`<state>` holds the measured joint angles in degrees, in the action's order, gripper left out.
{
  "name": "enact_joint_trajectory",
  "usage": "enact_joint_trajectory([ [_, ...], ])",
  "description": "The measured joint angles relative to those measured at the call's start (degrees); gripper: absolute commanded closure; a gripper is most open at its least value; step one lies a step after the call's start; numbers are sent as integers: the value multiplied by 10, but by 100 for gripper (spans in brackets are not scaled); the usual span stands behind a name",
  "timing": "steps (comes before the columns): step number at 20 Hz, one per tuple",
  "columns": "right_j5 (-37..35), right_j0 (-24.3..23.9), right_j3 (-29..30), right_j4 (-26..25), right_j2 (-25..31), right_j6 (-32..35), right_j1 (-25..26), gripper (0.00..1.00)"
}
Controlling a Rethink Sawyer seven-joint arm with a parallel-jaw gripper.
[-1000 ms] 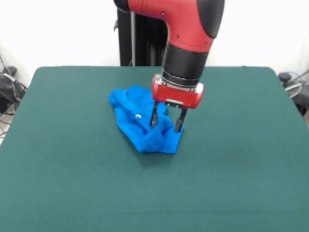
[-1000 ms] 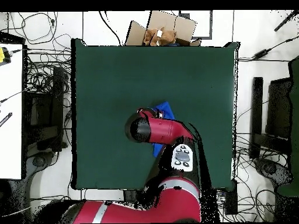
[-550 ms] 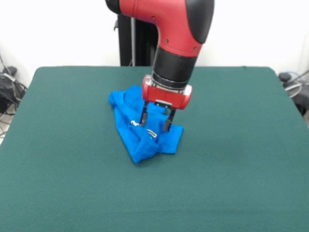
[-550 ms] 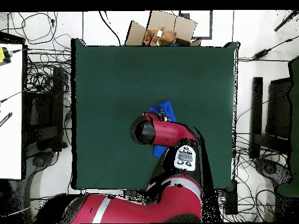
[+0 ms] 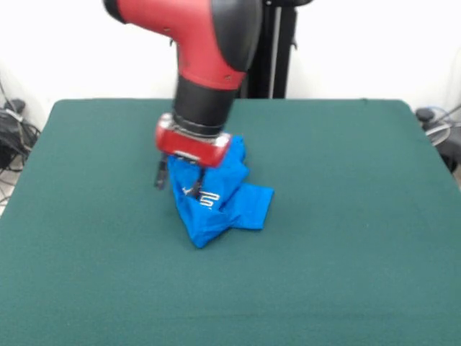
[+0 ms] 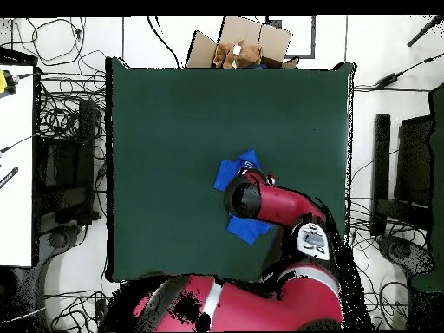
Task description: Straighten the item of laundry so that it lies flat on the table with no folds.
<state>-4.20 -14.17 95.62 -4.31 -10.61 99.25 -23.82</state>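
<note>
The item of laundry (image 5: 229,196), a bright blue shirt, lies crumpled in a folded heap near the middle of the dark green table (image 5: 346,216), with a bit of white lettering facing the front. My gripper (image 5: 177,180) hangs low over the heap's left edge and is open: one finger is just off the cloth on the left, the other over the fabric. Nothing is held between them. In the overhead view the arm covers the gripper and the shirt's middle; blue cloth (image 6: 231,172) shows at both sides of the arm on the table (image 6: 165,113).
A cardboard box (image 6: 251,43) sits beyond the table's far edge in the overhead view. Cables and equipment (image 6: 65,173) crowd the floor around the table, and a white desk (image 6: 16,165) stands at the left. Cables (image 5: 11,133) also show at the front view's left.
The arm has swung to the left in the front view, carrying the open gripper from the heap's right part to its left edge. The shirt is still in a heap of about the same size.
</note>
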Motion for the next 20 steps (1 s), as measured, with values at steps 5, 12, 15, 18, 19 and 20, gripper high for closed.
enact_joint_trajectory([
  [5,48,-43,0,-20,0,0,16,0],
  [12,61,-64,0,-39,0,0,37,0],
  [15,62,-65,0,-42,0,0,41,0],
  [18,63,-65,0,-42,0,0,41,0],
  [19,63,-65,0,-42,0,0,41,0],
  [20,63,-65,0,-42,0,0,41,0],
])
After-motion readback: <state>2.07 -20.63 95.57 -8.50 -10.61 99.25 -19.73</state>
